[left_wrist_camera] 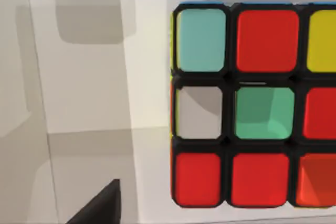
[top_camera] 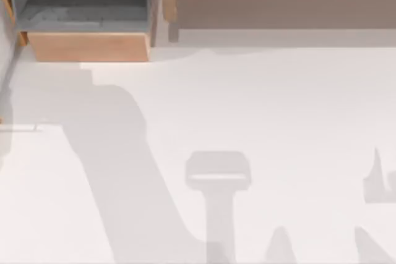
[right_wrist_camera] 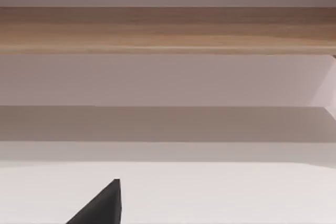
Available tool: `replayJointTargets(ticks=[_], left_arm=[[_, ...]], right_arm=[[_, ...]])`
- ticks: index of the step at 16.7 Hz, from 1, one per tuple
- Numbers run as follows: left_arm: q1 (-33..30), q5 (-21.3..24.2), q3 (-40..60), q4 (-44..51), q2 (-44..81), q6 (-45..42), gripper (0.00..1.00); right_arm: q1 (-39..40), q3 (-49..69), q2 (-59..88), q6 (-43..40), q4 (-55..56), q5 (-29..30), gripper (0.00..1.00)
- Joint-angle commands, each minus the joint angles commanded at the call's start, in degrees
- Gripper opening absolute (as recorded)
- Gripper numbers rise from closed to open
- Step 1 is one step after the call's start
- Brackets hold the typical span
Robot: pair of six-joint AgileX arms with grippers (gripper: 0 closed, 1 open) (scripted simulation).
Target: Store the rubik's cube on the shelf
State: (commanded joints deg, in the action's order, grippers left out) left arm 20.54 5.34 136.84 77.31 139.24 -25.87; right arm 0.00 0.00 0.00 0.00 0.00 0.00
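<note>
While the white table [top_camera: 260, 122] lies bare apart from soft grey shadows, the largest thing on it is the shelf [top_camera: 284, 1], a long light-wood piece along the far edge with a tan top board and a shaded grey-brown face; the right wrist view looks at that same shelf [right_wrist_camera: 168, 30] head-on, showing a smooth, faintly grained board with a pale recess beneath it. Just beside the shelf, to its left, stands a smaller wooden box [top_camera: 86, 44] with a grey inside. The rubik's cube [left_wrist_camera: 252, 103] sits close before the left wrist camera on the white surface: glossy squares of red, pale blue-green, green, yellow and grey-white in a black grid, corners rounded. How it lies relative to the shelf I cannot tell. By my reading the step in hand is the approach to the cube, not yet a grasp; next the left gripper must straddle the cube squarely and close on flat opposite faces. Whether either gripper's fingers are spread or pressed together cannot be told.
</note>
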Motion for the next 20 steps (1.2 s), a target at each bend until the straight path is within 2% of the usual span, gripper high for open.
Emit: replayJointTargets(ticks=[5, 14, 20], left_arm=[[-0.06, -0.03, -3.96, -4.84, 0.98, 0.14, 1.00], [-1.00, -0.09, -2.58, -8.27, 5.59, 0.93, 1.00], [-1.00, -0.09, -2.58, -8.27, 5.59, 0.93, 0.55]], right_arm=[[0.00, 0.00, 0.00, 0.00, 0.00, 0.00, 1.00], [0.00, 0.00, 0.00, 0.00, 0.00, 0.00, 1.00], [0.00, 0.00, 0.00, 0.00, 0.00, 0.00, 1.00]])
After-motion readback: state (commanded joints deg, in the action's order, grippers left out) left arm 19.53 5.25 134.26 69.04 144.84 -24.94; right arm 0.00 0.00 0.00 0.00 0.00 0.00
